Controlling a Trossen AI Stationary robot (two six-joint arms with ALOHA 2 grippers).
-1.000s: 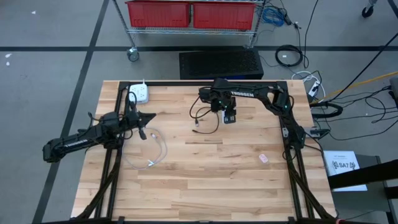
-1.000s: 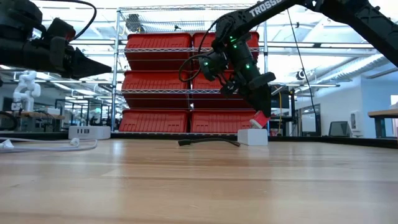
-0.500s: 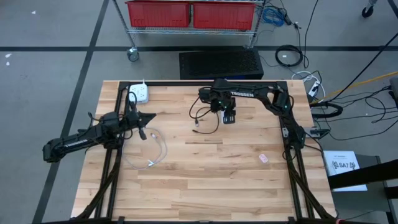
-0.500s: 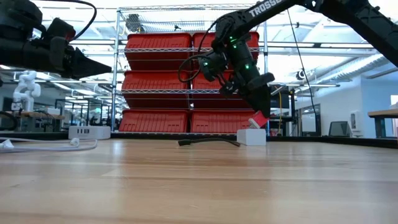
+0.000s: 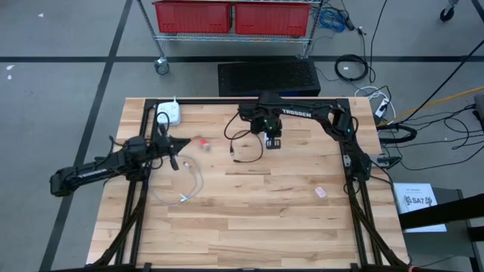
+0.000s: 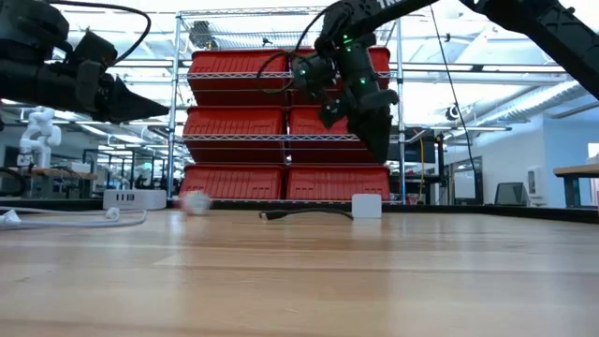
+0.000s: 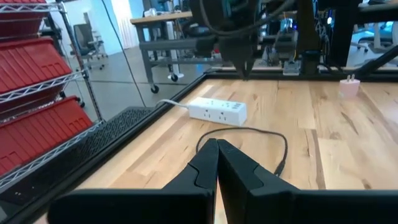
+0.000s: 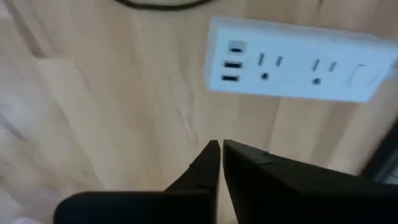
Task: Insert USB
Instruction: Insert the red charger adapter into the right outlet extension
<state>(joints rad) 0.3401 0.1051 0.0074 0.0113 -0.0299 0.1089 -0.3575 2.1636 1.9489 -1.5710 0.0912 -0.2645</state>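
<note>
A white power strip (image 8: 298,59) with USB ports at one end lies flat on the table at the far middle. My right gripper (image 5: 273,137) hangs shut just above it, pointing down, with nothing between its fingers. A black cable (image 5: 243,148) curls on the wood left of the strip. A small pink piece (image 5: 203,142), blurred, is on the table between the two arms; it also shows in the low view (image 6: 194,201). My left gripper (image 5: 185,140) is shut and level over the left part of the table.
A second white power strip (image 5: 171,113) lies at the far left corner, and a separate white cable (image 5: 189,185) loops toward the near side. Another small pink thing (image 5: 321,192) lies near the right arm's base. The near half of the table (image 5: 249,227) is bare wood.
My right gripper has shut and risen a little above the power strip. The pink piece that was at its fingertips has come out and gone across the table toward the left. The power strip and black cable have slid slightly left.
</note>
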